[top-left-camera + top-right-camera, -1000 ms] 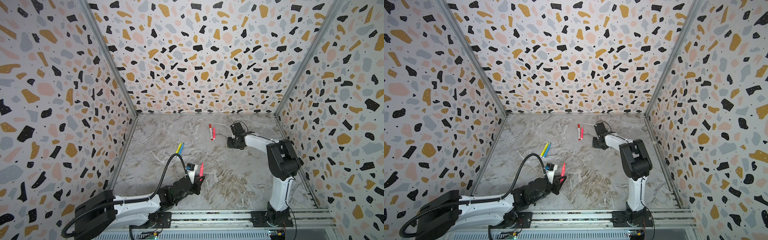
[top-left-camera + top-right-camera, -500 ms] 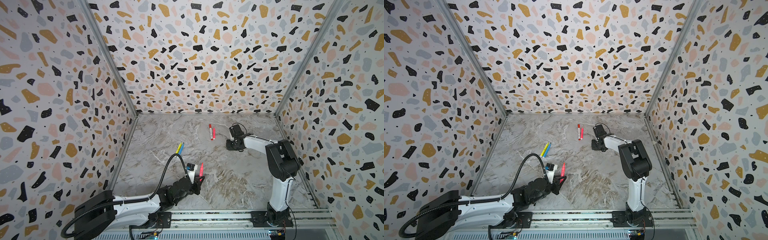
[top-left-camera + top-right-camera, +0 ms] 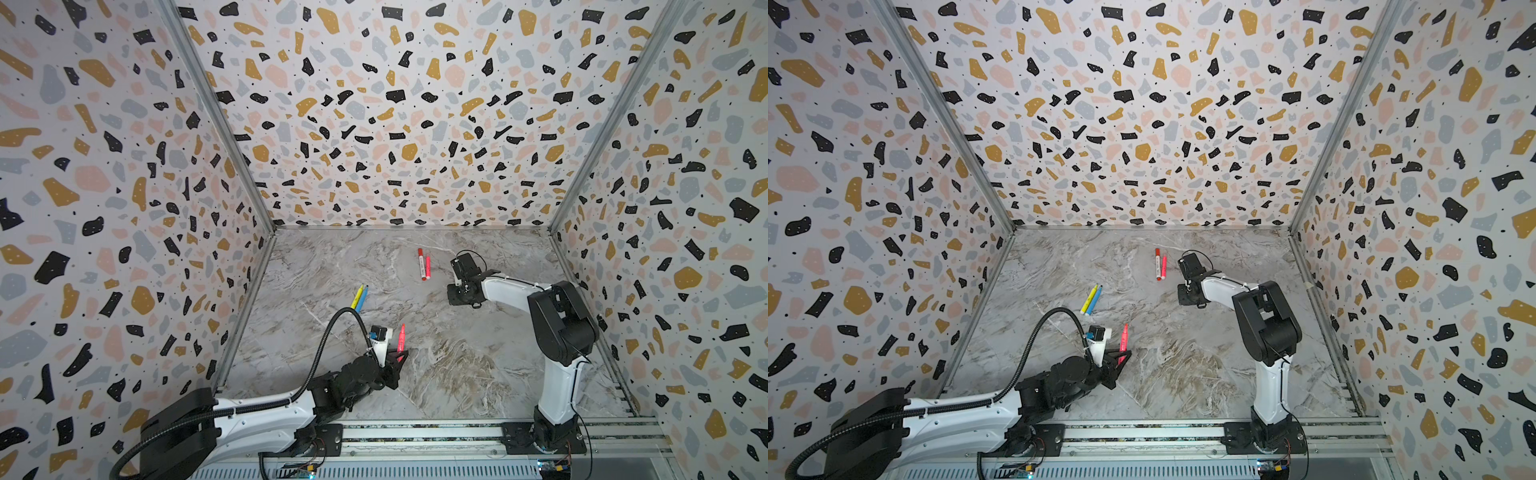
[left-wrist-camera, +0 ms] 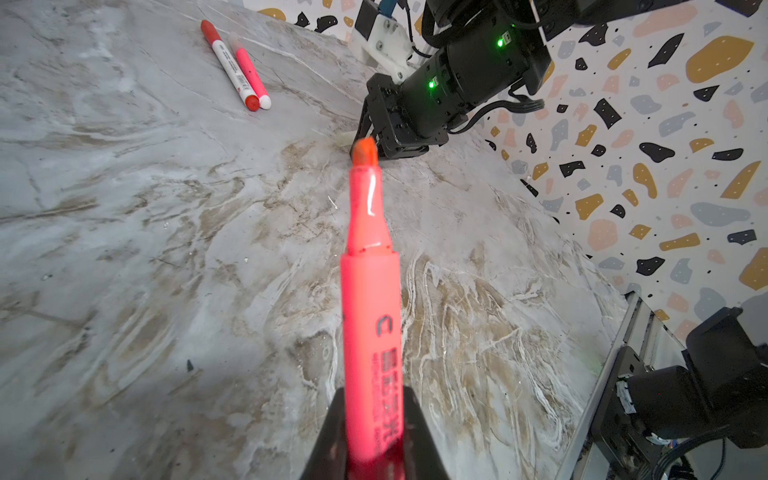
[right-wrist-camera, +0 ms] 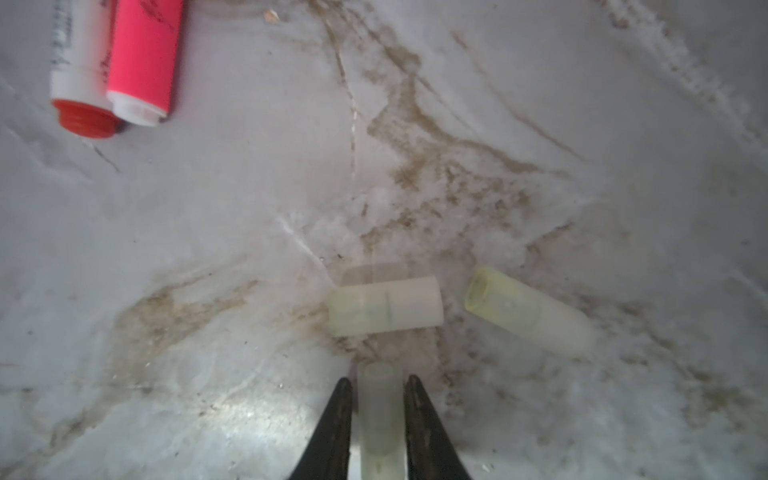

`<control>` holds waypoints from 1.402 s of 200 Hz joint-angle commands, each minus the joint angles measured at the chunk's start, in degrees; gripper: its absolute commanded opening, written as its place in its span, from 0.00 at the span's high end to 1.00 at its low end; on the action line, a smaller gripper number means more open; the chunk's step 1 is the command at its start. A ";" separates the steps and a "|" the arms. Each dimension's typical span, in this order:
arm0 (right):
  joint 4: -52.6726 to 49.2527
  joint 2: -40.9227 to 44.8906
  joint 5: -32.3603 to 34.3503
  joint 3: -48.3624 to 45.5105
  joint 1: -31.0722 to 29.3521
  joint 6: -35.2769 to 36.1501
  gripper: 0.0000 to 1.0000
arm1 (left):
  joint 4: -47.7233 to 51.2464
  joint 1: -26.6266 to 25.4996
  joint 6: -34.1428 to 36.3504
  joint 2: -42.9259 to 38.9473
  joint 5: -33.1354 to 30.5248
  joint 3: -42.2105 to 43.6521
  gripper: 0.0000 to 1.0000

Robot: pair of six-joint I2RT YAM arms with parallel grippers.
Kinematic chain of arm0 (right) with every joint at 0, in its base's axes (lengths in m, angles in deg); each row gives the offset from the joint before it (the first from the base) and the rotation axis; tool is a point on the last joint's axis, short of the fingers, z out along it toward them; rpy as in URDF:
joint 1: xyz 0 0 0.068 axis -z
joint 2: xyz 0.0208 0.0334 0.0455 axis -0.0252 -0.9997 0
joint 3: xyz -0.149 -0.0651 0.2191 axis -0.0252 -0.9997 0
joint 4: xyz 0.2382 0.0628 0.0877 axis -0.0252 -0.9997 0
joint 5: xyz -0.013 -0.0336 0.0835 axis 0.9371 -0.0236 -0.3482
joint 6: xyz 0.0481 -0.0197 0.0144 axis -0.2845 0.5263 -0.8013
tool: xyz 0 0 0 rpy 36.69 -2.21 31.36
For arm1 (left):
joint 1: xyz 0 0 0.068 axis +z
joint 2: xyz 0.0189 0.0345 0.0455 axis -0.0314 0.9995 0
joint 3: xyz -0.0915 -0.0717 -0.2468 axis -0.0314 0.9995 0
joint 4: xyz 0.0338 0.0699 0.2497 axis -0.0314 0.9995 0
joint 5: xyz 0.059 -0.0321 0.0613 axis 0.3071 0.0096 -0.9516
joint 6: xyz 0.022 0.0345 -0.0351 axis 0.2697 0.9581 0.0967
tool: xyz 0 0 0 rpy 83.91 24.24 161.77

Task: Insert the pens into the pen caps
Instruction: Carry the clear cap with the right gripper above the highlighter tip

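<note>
1. The left end effector (image 3: pixel 399 356) is at about 7 o'clock on the counter (image 3: pixel 478 374) in both top views. It is closed tight on the pink-red pen (image 4: pixel 370 311).
2. This pen has no cap. Its bare tip points toward 12 o'clock and the pen is lifted above the counter.
3. The right end effector (image 5: pixel 378 379) is at about 2 o'clock, low over the counter. Its jaws are narrow, one on each side of a clear cap (image 5: pixel 380 415).
4. One finger seems to touch the cap and a thin gap shows at the other, so I cannot tell if they grip it.
5. A whitish cap (image 5: pixel 384 305) lies just past the end of the clear cap. A yellowish cap (image 5: pixel 528 311) lies near it, not touching.
6. At 12 o'clock the white pen with red ends (image 3: pixel 422 264) and a second pink pen (image 3: pixel 428 267) lie side by side, touching.
7. At 10 o'clock the yellow pen (image 3: pixel 357 296) and the blue pen (image 3: pixel 363 298) lie side by side.
</note>
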State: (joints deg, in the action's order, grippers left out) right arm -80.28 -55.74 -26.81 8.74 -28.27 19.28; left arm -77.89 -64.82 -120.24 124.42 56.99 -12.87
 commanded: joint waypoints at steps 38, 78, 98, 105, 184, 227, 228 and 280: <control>-5.79 2.84 0.74 -2.49 -2.41 0.54 0.87 | -0.22 0.14 -0.01 -3.03 -1.43 0.89 1.00; -1.40 13.55 -4.06 -6.25 -5.86 2.39 0.88 | -0.14 0.18 -0.14 -4.83 -0.90 1.48 1.00; 3.10 22.31 -9.26 -9.83 -5.82 1.20 0.88 | -1.63 0.15 -0.25 -5.84 -0.21 2.19 1.00; 5.02 25.66 -10.64 -11.40 -5.74 0.46 0.88 | -2.28 0.18 -0.27 -6.06 0.12 2.22 1.00; 52.77 52.83 -36.83 -39.05 -5.68 -22.77 0.84 | -16.78 -3.99 -1.05 3.79 5.06 -0.88 1.00; 64.40 53.62 -40.68 -44.54 -6.30 -29.52 0.83 | -18.34 -6.89 0.22 9.31 5.80 -5.11 1.00; 64.59 53.67 -40.71 -44.65 -6.30 -29.67 0.83 | -18.32 -6.91 0.21 9.35 5.79 -5.14 1.00; 68.75 53.20 -39.86 -47.84 -8.44 -30.59 0.82 | -18.06 -8.07 1.12 11.38 6.48 -7.43 1.00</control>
State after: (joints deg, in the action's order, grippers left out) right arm -17.28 -3.11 -65.37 -38.88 -35.90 -9.57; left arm -92.76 -72.32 -120.74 135.13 62.81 -18.22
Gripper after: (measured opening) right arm 0.181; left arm 0.144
